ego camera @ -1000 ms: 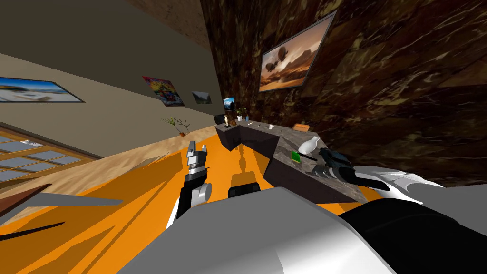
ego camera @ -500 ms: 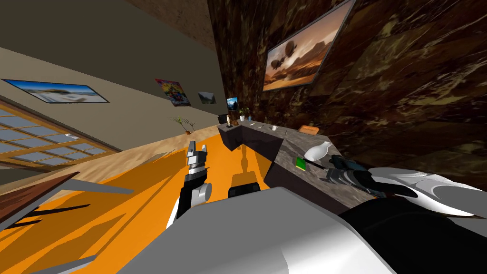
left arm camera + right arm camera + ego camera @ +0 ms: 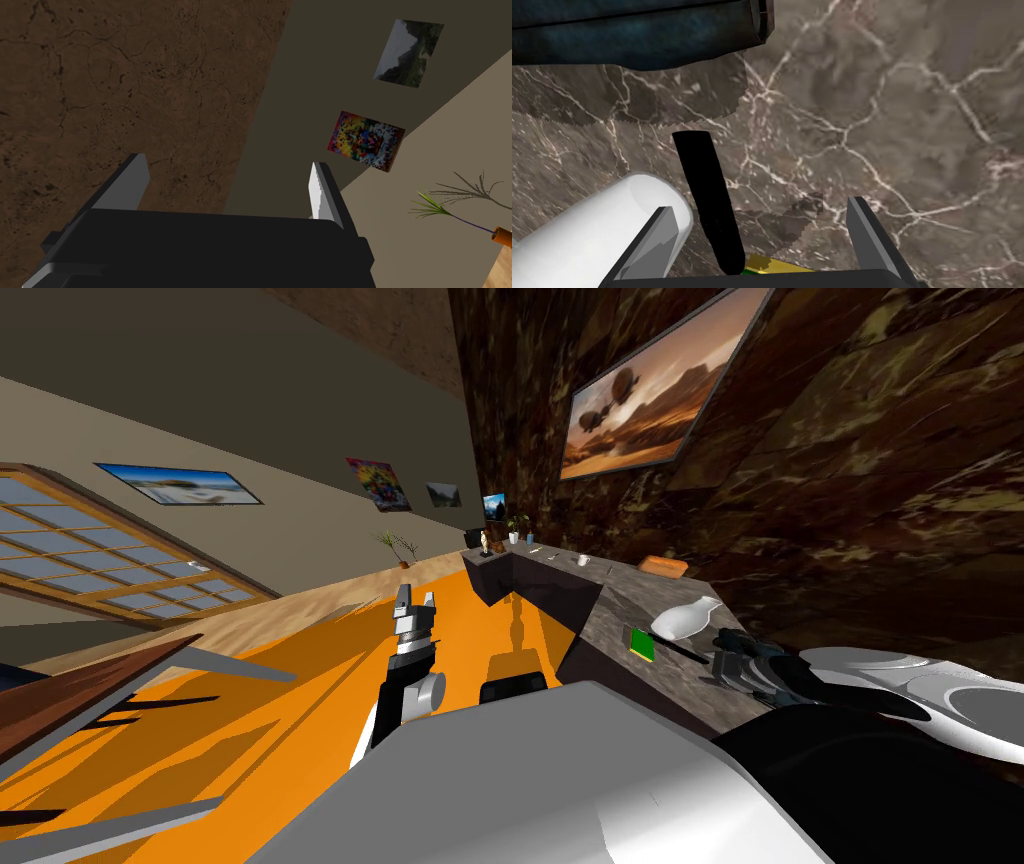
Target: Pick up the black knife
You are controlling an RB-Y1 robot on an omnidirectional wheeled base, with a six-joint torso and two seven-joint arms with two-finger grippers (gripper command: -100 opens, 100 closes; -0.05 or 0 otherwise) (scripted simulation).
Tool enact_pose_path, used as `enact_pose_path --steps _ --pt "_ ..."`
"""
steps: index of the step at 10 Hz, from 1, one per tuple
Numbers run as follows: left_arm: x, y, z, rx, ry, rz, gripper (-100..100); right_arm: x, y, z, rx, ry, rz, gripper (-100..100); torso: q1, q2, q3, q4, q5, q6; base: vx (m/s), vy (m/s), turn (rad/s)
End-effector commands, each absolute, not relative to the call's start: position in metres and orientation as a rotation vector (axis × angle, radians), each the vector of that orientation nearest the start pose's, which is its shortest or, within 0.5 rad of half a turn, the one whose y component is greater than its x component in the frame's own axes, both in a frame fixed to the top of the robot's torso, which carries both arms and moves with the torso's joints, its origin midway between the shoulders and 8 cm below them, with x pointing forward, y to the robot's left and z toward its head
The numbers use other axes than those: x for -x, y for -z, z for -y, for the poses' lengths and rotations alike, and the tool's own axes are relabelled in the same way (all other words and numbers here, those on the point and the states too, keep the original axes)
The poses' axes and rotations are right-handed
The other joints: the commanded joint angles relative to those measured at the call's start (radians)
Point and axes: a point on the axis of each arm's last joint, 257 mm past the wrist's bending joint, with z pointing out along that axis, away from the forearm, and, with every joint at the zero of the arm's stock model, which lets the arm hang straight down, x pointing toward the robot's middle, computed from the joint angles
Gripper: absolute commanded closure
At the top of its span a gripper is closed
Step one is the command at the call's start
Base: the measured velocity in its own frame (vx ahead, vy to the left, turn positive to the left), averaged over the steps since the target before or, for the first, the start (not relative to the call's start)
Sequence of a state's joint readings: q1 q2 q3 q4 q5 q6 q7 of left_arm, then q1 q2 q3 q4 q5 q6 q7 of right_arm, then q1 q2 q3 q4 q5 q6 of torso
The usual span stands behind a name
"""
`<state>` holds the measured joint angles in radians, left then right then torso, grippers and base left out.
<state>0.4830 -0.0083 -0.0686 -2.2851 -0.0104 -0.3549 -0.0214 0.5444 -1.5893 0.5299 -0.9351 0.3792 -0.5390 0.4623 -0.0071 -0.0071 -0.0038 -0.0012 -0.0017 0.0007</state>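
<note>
Approach step: right tool [image 3: 760, 205] hangs released over the table [image 3: 892, 125], black knife [image 3: 707, 200] off-centre within its span, so next probably means centring, lowering, clenching.

Setting is reading as a lived-in home room: framed pictures [image 3: 655, 398] are hanging on the walls, a potted plant [image 3: 402, 550] is standing near a paned window [image 3: 120, 573], and a marble-topped desk [image 3: 622, 593] is carrying small household items.

Our left arm [image 3: 400, 693] held ahead of chest, forearm rising forward. Left end effector [image 3: 414, 606] pointing up and away, fingers [image 3: 137, 175] spread wide. Our right arm [image 3: 880, 678] stretched out to right side. Right end effector [image 3: 724, 654] tipped downward, fingers [image 3: 862, 225] parted wide, not clamped.
</note>
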Motion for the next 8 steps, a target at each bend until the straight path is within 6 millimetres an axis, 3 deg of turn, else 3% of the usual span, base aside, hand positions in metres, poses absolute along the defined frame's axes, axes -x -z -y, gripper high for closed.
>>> enact_pose_path --steps 1,2,4,5,6,8 --pt "-0.370 -0.003 -0.257 0.756 1.322 -0.708 0 -0.094 0.315 0.768 0.872 0.499 -2.786 -100 0.000 0.000 0.000 0.000 0.000 0.000 0.092 -0.132 0.110" --pt "-0.370 -0.003 -0.257 0.756 1.321 -0.708 0 -0.080 0.316 0.773 0.906 0.515 -2.813 -100 -0.002 0.000 0.000 0.000 -0.001 0.001 0.072 -0.105 0.139" --pt "-0.370 -0.003 -0.257 0.756 1.321 -0.708 0 -0.083 0.317 0.773 0.900 0.512 -2.809 -100 0.002 0.002 0.001 0.000 0.000 0.001 0.043 -0.041 0.034" --pt "-0.370 -0.003 -0.257 0.756 1.322 -0.708 0 -0.082 0.317 0.773 0.902 0.513 -2.809 0 0.005 0.004 0.002 0.001 0.001 0.001 0.005 -0.006 0.002" --pt "-0.370 -0.003 -0.257 0.756 1.322 -0.708 0 -0.077 0.318 0.777 0.907 0.517 -2.805 -100 0.007 0.006 0.003 0.001 0.001 0.001 0.034 -0.003 -0.010" --pt "-0.370 -0.003 -0.257 0.756 1.322 -0.708 0 -0.070 0.325 0.777 0.925 0.500 -2.790 -100 0.008 0.003 0.002 0.001 0.001 0.001 0.076 0.011 -0.017"
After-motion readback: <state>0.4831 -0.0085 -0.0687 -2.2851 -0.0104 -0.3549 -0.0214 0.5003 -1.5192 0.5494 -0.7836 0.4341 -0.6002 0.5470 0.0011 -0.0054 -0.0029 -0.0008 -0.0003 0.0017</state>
